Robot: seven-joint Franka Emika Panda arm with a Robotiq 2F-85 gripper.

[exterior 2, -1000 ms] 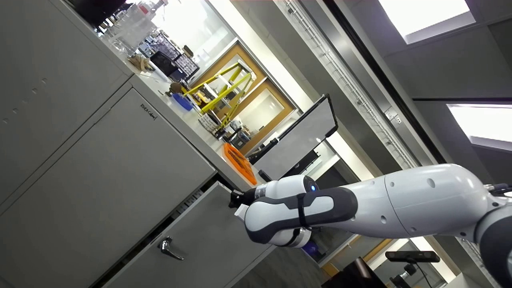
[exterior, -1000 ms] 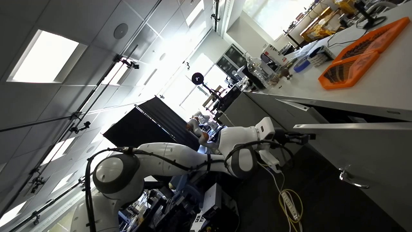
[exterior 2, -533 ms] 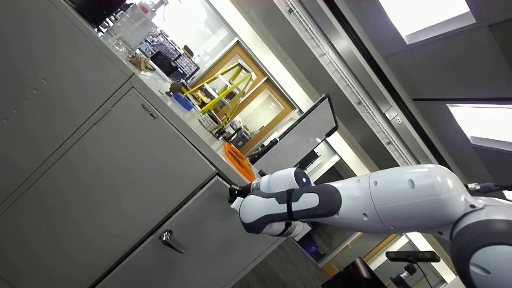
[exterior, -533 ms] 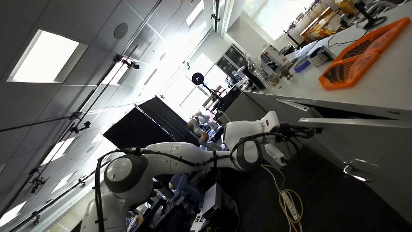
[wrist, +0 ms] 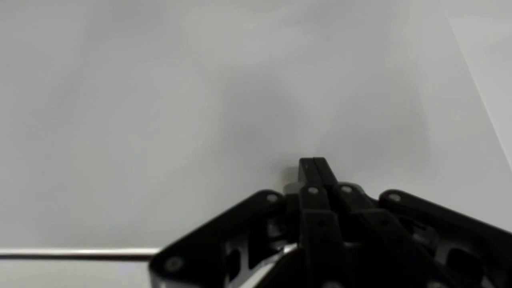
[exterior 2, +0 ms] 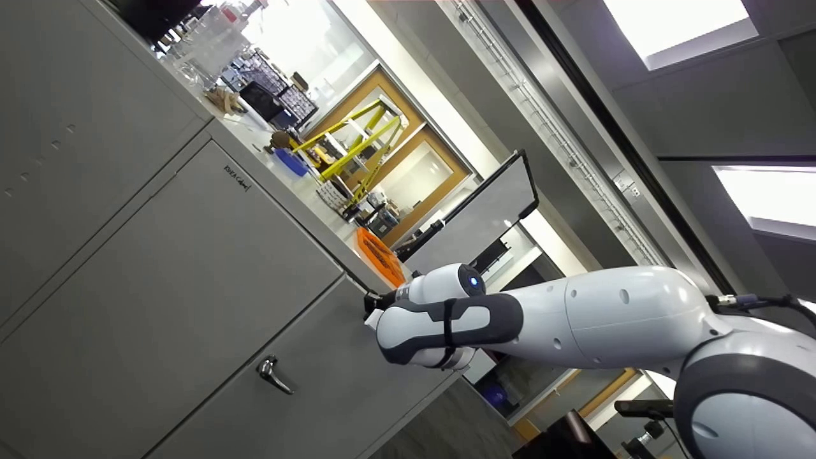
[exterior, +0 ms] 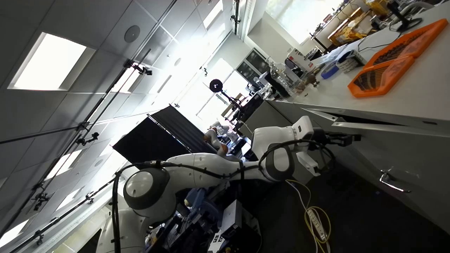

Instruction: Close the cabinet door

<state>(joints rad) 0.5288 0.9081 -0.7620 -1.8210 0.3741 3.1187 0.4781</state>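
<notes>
The cabinet door is a flat pale grey panel seen in both exterior views (exterior: 407, 154) (exterior 2: 338, 363), with a silver handle (exterior: 393, 182) that also shows in an exterior view (exterior 2: 274, 375). A narrow dark gap (exterior: 365, 120) shows between the door's top edge and the countertop; elsewhere the seam along its handle side is a thin dark line. My gripper (exterior: 357, 138) is at the door's outer face near its upper corner. In the wrist view the gripper (wrist: 313, 159) is shut and empty, its fingertips together at or against the grey panel, which fills the view.
A white countertop (exterior: 422, 102) overhangs the door, with an orange bit case (exterior: 386, 66) and blue tape (exterior: 329, 70) on it. A neighbouring cabinet door (exterior 2: 191, 274) stands beside the seam. A power strip with yellow cable (exterior: 316, 223) lies on the dark floor.
My gripper has moved toward the cabinet against the door. The door has swung inward and its dark gap has narrowed in both exterior views.
</notes>
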